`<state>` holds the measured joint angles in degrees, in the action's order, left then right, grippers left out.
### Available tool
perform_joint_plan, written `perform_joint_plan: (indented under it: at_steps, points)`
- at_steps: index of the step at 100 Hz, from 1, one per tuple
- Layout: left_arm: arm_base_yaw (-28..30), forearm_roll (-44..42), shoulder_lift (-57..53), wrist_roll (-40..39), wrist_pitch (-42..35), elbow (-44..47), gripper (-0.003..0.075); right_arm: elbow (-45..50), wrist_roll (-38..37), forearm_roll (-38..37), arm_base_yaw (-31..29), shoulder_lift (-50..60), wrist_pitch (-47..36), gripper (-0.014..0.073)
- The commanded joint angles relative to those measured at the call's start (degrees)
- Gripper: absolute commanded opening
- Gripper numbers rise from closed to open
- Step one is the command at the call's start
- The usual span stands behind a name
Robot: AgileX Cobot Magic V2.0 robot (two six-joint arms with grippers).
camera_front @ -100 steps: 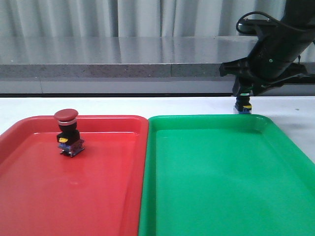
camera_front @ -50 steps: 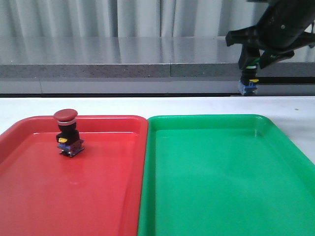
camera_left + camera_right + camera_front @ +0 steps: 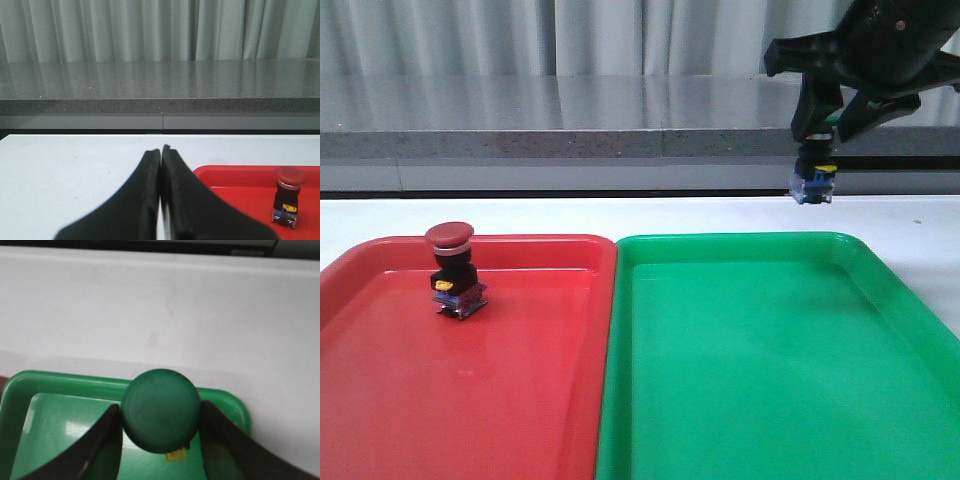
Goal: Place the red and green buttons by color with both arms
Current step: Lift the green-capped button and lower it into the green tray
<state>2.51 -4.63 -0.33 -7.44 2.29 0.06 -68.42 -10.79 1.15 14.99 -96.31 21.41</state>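
Right hand grips green button; red button in red tray.

Bare green tray floor, open from above; red button upright in red tray.

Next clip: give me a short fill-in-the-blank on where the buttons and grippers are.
1. The red button stands in the ___ tray.
2. The right gripper holds the ___ button in the air.
3. The left gripper is ___ and holds nothing.

Missing words: red; green; shut
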Motion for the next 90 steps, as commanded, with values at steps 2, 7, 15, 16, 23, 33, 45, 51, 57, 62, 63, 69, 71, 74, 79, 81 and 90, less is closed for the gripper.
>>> perform_joint_plan:
  at_steps: [2,7,15,16,23,33,45,51,57,62,63,69,71,74,79,81,90]
  points:
    - [-0.24,0.31,-1.79,0.08,-4.67,1.47,-0.0019,1.75,-1.54,-0.51,2.24,4.05,-6.24,0.023]
    - [-0.24,0.31,-1.79,0.08,-4.67,1.47,-0.0019,3.21,-1.81,-0.51,3.49,4.24,-7.26,0.023]
    - [-0.24,0.31,-1.79,0.08,-4.67,1.47,-0.0019,4.9,-2.53,-0.51,5.38,4.12,-8.54,0.023]
    - [-0.24,0.31,-1.79,0.08,-4.67,1.47,-0.0019,5.0,-2.64,-0.51,5.51,4.06,-8.65,0.023]
    - [-0.24,0.31,-1.79,0.08,-4.67,1.47,-0.0019,6.07,-3.19,-0.56,6.77,3.94,-10.22,0.023]
    - [-0.24,0.31,-1.79,0.08,-4.67,1.47,-0.0019,7.33,-4.0,-0.56,7.94,3.83,-12.44,0.023]
    - [-0.24,0.31,-1.79,0.08,-4.67,1.47,-0.0019,8.88,-4.13,-0.56,8.09,3.72,-13.63,0.023]
    - [-0.24,0.31,-1.79,0.08,-4.67,1.47,-0.0019,9.75,-4.13,-0.56,8.09,3.65,-13.93,0.023]
    - [-0.24,0.31,-1.79,0.08,-4.67,1.47,-0.0019,10.6,-4.13,-0.56,8.09,3.58,-14.34,0.023]
    - [-0.24,0.31,-1.79,0.08,-4.67,1.47,-0.0019,11.42,-4.13,-0.56,8.09,3.34,-15.01,0.023]
    - [-0.24,0.31,-1.79,0.08,-4.67,1.47,-0.0019,11.55,-4.13,-0.56,8.09,3.34,-15.18,0.023]
    - [-0.24,0.31,-1.79,0.08,-4.67,1.47,-0.0019,12.67,-4.41,-0.52,8.09,2.96,-16.27,0.023]
    - [-0.24,0.31,-1.79,0.08,-4.67,1.47,-0.0019,12.91,-4.61,-0.52,8.09,2.86,-16.68,0.023]
    - [-0.24,0.31,-1.79,0.08,-4.67,1.47,-0.0019,13.62,-4.95,-0.52,8.09,2.79,-17.17,0.023]
    - [-0.24,0.31,-1.79,0.08,-4.67,1.47,-0.0019,14.67,-5.37,-0.52,8.09,2.79,-18.12,0.023]
    - [-0.24,0.31,-1.79,0.08,-4.67,1.47,-0.0019,15.02,-5.61,-0.52,8.09,2.79,-18.48,0.023]
    - [-0.24,0.31,-1.79,0.08,-4.67,1.47,-0.0019,16.1,-5.71,-0.52,8.09,2.79,-19.4,0.023]
